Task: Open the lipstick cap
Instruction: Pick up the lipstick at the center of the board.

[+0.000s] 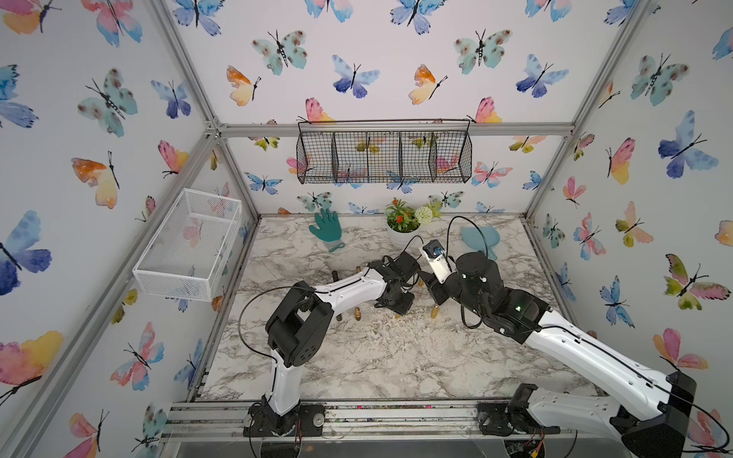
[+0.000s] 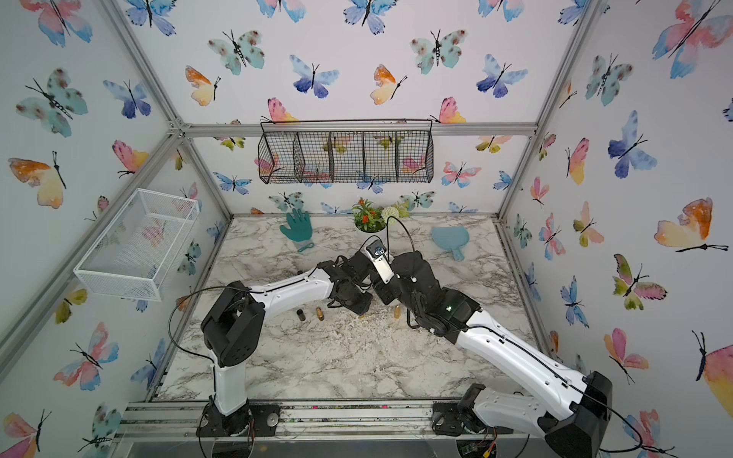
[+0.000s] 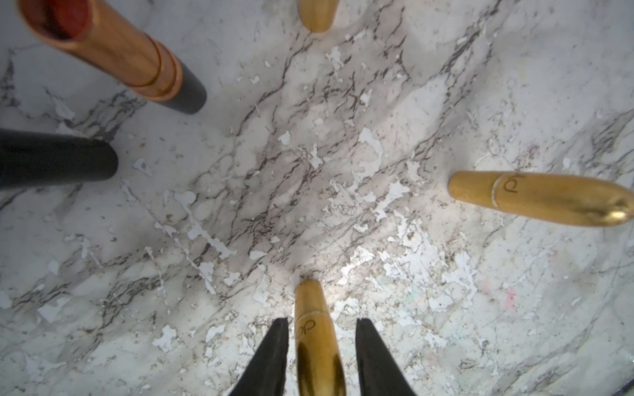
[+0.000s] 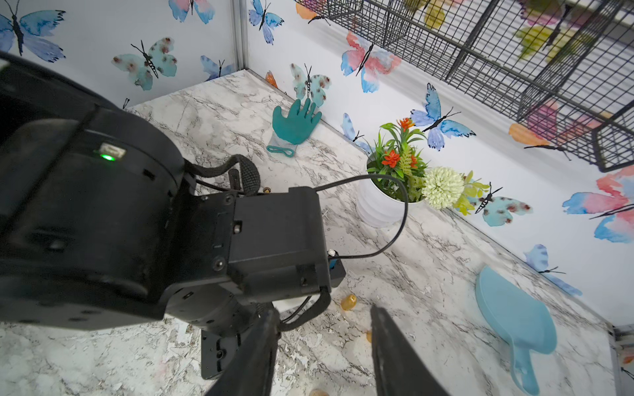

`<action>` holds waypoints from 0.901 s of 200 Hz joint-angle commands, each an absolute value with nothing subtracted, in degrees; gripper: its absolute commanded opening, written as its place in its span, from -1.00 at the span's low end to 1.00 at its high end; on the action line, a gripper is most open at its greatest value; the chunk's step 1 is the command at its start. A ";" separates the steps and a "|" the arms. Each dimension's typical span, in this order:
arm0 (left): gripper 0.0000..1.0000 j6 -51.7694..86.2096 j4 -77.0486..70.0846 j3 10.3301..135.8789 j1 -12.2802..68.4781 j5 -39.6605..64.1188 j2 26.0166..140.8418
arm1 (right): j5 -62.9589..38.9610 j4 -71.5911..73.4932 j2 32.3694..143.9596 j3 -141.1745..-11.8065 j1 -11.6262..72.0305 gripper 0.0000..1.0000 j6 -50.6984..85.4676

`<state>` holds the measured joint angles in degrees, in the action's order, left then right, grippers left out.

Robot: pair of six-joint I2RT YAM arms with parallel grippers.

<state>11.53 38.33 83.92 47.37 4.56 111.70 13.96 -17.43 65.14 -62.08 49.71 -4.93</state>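
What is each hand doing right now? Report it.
Left hand: open, straddling the gold bullet-shaped lipstick tube, not clamped.
Right hand: open, holding nothing.

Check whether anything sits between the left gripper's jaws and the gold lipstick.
Nothing visible does: the gold lipstick stands right between the jaws of the left gripper, and the other tubes stand well apart from it.

The lipstick point(image 3: 317, 343) looks glossy, smooth gold, and the marble-patterned tabletop point(image 3: 308, 171), probably laminate, is flaking.
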 commanded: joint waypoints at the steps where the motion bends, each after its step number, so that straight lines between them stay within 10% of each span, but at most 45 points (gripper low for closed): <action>1: -0.29 10.90 41.15 85.42 47.72 3.37 112.68 | 14.68 -15.94 64.96 -61.30 49.83 -0.07 -3.96; 180: -1.00 10.28 47.45 87.19 41.80 9.30 106.00 | 9.33 -13.68 67.96 -58.42 49.90 -0.09 -2.76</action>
<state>11.18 43.09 86.56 45.93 4.99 111.31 12.38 -15.11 66.30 -60.49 49.71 -3.97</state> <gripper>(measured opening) 0.181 0.456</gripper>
